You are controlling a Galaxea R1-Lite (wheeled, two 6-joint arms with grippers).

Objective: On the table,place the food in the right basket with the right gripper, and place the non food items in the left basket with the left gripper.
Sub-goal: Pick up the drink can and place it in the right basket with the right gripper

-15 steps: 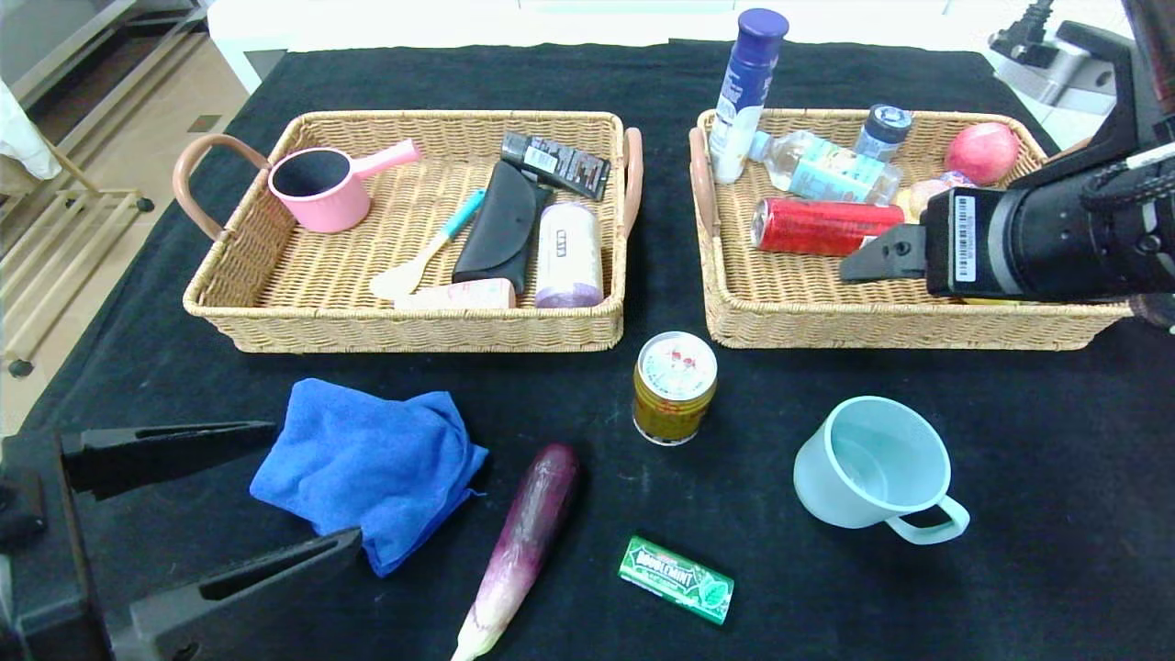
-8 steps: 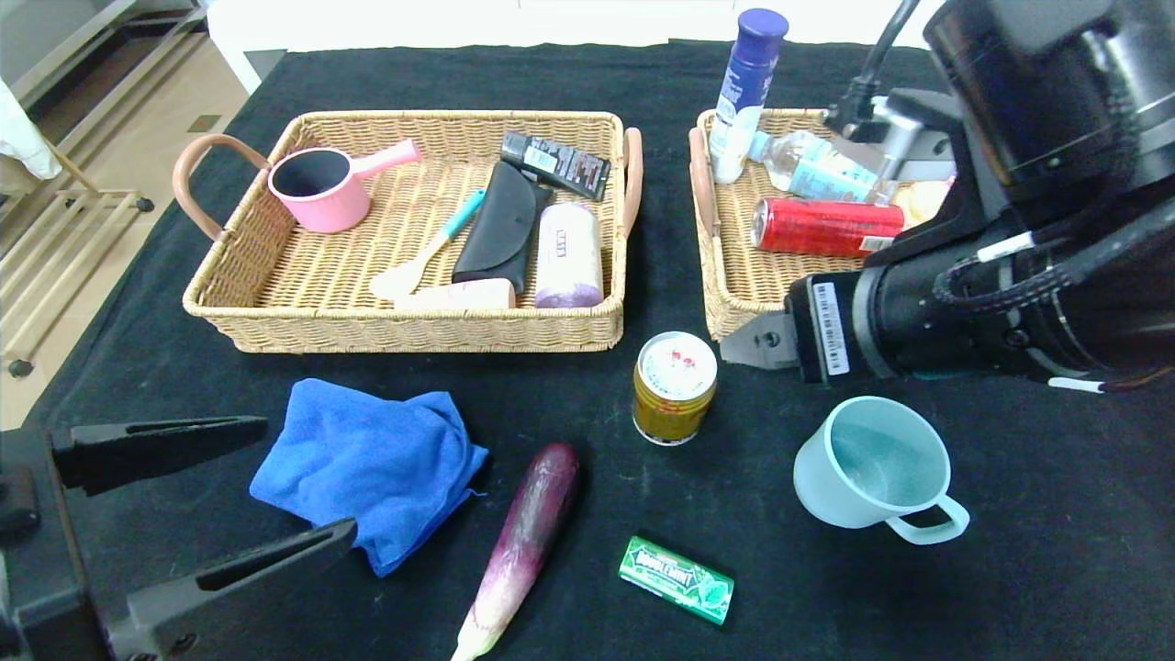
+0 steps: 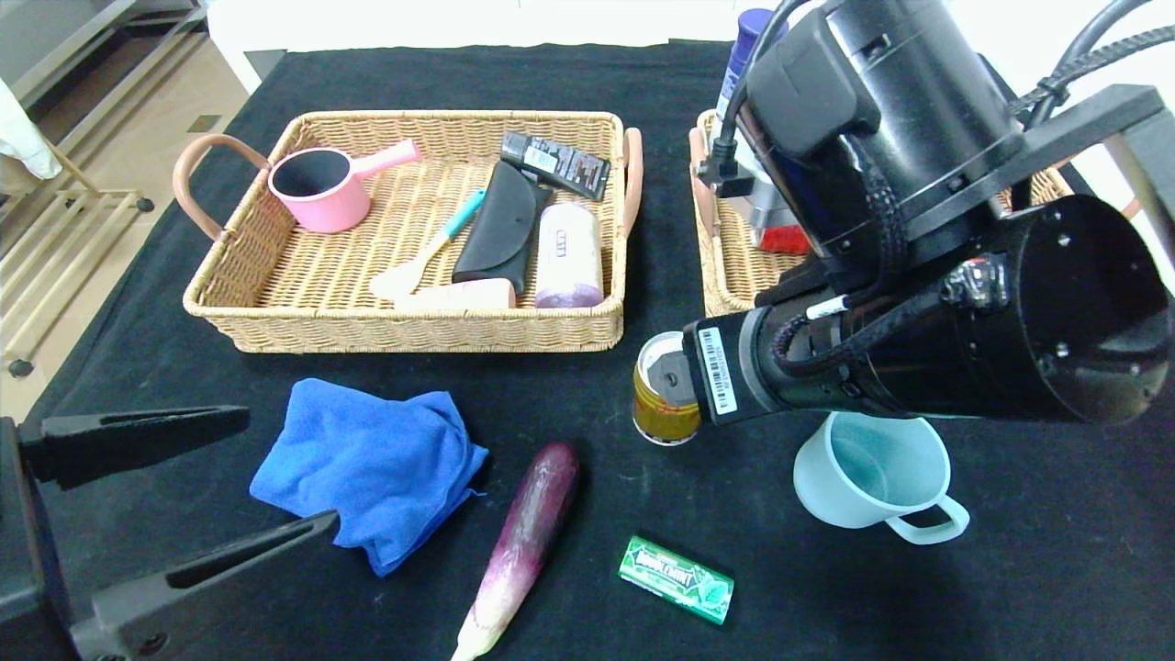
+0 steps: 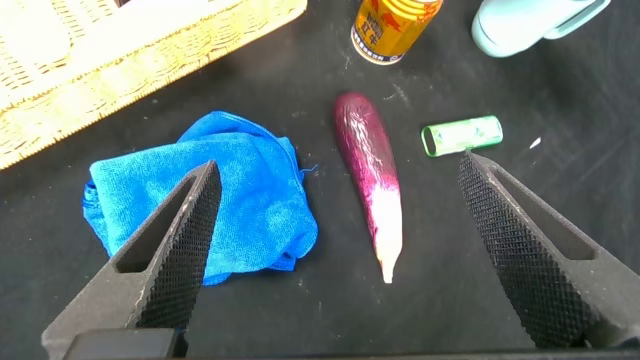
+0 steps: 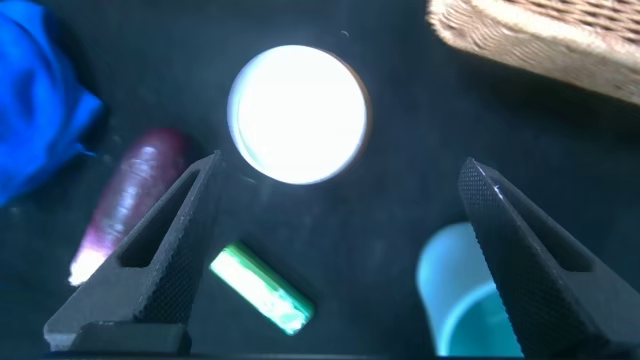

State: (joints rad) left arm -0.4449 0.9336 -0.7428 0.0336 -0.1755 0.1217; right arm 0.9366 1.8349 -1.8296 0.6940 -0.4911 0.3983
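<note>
My right gripper (image 5: 340,165) hangs open over the table, directly above a yellow jar with a white lid (image 3: 656,408), whose lid (image 5: 298,113) shows just beyond the fingertips. In the head view a grey fingertip shows over the lid. A purple-and-white vegetable (image 3: 528,537), a green gum pack (image 3: 677,579), a pale blue cup (image 3: 872,477) and a blue cloth (image 3: 372,468) lie on the black table. My left gripper (image 3: 292,470) is open at the near left, its fingers flanking the cloth (image 4: 200,215) and the vegetable (image 4: 368,170), touching neither.
The left basket (image 3: 413,330) holds a pink pot, a spatula, a black case and other items. My right arm covers most of the right basket (image 3: 711,266); a red can and a blue-capped bottle peek out. A floor rack stands off the table's left edge.
My right arm has swung out of the right basket toward the near left and now hangs over the jar. The left gripper has drifted slightly left; both stay open.
</note>
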